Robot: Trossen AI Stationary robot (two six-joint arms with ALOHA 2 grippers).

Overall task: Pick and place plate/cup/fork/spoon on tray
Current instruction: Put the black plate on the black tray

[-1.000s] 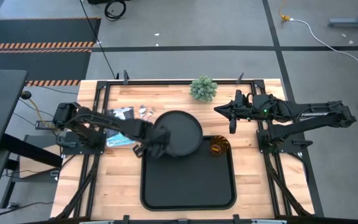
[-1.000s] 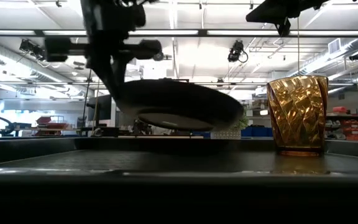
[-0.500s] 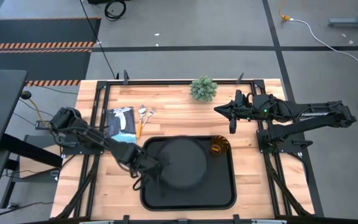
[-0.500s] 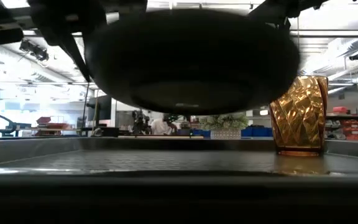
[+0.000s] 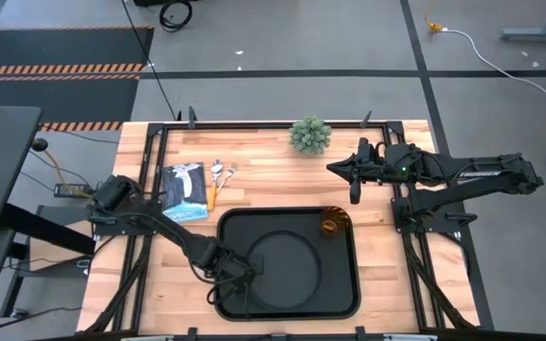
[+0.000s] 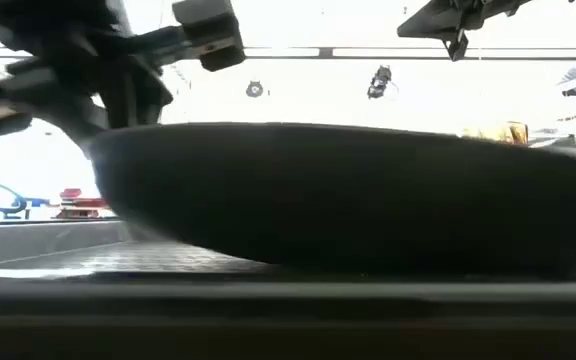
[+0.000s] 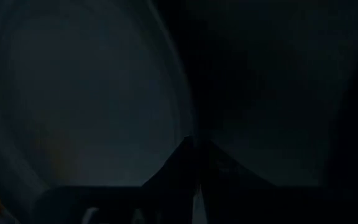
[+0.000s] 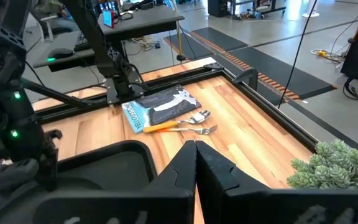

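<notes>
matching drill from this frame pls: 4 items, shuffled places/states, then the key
Things:
1. plate
2. cup
3. fork
4. right gripper

Places or states:
A. in the tray's far right corner
B. held at its rim by the left gripper, over the tray
C. hovering off the tray, near the plant
D. on the bare wood beside the spoon

Pairs: 1-B, 2-A, 3-D, 4-C
</notes>
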